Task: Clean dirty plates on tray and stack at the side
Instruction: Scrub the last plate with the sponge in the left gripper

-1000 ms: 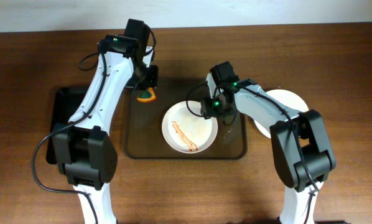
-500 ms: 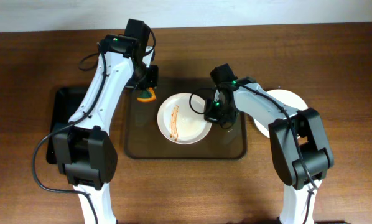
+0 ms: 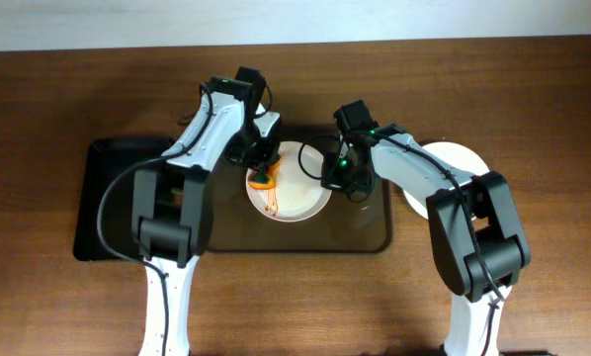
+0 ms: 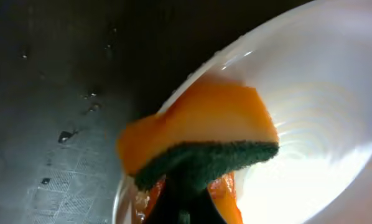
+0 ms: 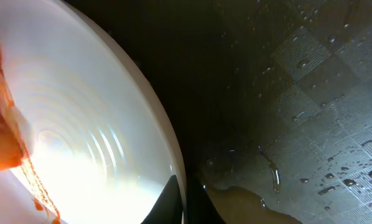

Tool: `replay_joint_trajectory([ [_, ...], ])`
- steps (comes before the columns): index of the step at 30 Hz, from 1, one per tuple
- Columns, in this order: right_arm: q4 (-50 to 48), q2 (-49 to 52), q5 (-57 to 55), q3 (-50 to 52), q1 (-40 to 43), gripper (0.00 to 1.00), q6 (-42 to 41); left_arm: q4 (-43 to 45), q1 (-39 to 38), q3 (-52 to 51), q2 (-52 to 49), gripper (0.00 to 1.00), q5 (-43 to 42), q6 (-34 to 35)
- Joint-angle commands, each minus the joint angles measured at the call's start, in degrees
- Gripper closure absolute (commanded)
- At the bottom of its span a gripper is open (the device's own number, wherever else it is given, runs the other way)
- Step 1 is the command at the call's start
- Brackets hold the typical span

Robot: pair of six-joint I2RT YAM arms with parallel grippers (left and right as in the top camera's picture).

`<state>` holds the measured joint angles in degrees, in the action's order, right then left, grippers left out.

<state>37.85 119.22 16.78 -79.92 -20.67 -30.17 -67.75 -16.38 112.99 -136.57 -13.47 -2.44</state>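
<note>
A white plate (image 3: 294, 186) with an orange-red sauce streak (image 3: 272, 202) lies on the translucent tray (image 3: 360, 235). My right gripper (image 3: 332, 176) is shut on the plate's right rim, as the right wrist view (image 5: 182, 200) shows, with the plate (image 5: 80, 106) to its left. My left gripper (image 3: 264, 170) is shut on an orange sponge with a green scrub pad (image 4: 201, 134) and presses it on the plate's left side (image 4: 316, 93). A stack of white plates (image 3: 452, 160) sits on the table to the right of the tray, partly hidden by the right arm.
A smaller black tray (image 3: 103, 203) lies on the table left of the translucent tray. The translucent tray's floor is wet, with drops and a puddle (image 5: 279, 186). Both arms cross over the tray's back half.
My left gripper has carried the sponge from the tray's back-left corner onto the plate's left side. The plate, held by my right gripper, has shifted left and back, and its sauce streak has turned.
</note>
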Motion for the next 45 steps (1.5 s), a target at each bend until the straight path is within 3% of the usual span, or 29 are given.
replay_joint_trajectory([
  [1,0.04,2.99,-3.98,2.19,0.07,0.96,-0.13,-1.2,0.0,0.31,-5.03,1.0,-5.46,-1.14],
  [4,0.07,2.99,-3.96,2.19,0.07,0.96,-0.13,-4.0,-1.6,0.31,-5.73,1.0,-15.8,-2.01],
  [7,0.28,2.99,-3.98,2.19,0.07,0.96,-0.13,-7.19,-2.71,0.31,-5.73,1.0,-17.09,-2.45],
  [10,0.31,2.99,-3.98,2.19,0.07,0.96,-0.13,-11.32,-0.46,0.31,-5.73,1.0,-4.55,-2.4],
  [12,0.28,2.99,-3.98,2.19,0.07,0.96,-0.13,-12.92,1.79,0.31,-5.73,1.0,8.83,-1.49],
  [14,0.28,2.99,-3.98,2.21,0.07,0.96,-0.13,-11.17,2.82,0.31,-5.73,1.0,15.06,3.85],
  [17,0.31,2.99,-4.68,2.25,0.07,0.96,-0.13,0.68,1.79,0.31,-5.73,1.0,12.92,4.81],
  [23,-0.42,2.99,-5.44,2.89,0.07,0.96,-0.15,8.09,-4.98,0.31,-5.73,1.0,10.71,4.83],
  [24,-0.39,2.99,-5.44,2.89,0.07,0.96,-0.15,6.03,-5.79,0.31,-5.7,1.0,11.5,7.17],
  [26,-0.44,2.99,-5.44,2.89,0.07,0.96,-0.17,-2.69,-6.49,0.31,-5.73,1.0,16.94,28.55],
  [27,-0.61,2.99,-5.44,2.89,0.07,0.96,-0.17,-6.38,-6.49,0.31,-5.73,1.0,15.82,36.2],
  [28,-0.63,2.99,-5.44,2.89,0.07,0.96,-0.17,-9.07,-6.51,0.31,-5.73,1.0,11.72,36.94],
  [30,-0.63,2.99,-5.44,2.89,0.07,0.96,-0.17,-11.3,-6.51,0.31,-5.7,1.0,7.23,36.24],
  [34,-0.61,2.99,-5.44,2.89,0.07,0.96,-0.17,-7.74,-6.49,0.33,-5.7,1.0,-4.87,28.44],
  [40,-0.81,2.99,-5.44,2.89,0.07,0.96,-0.17,-3.65,-6.45,0.33,-5.7,1.0,-7.21,28.44],
  [42,-0.83,2.99,-5.44,2.89,0.07,0.96,-0.17,-0.52,-6.45,0.33,-5.7,1.0,-6.97,28.44],
  [45,-0.83,2.99,-5.44,2.89,0.07,0.96,-0.17,6.03,-6.45,0.33,-5.73,1.0,7.69,28.63],
])
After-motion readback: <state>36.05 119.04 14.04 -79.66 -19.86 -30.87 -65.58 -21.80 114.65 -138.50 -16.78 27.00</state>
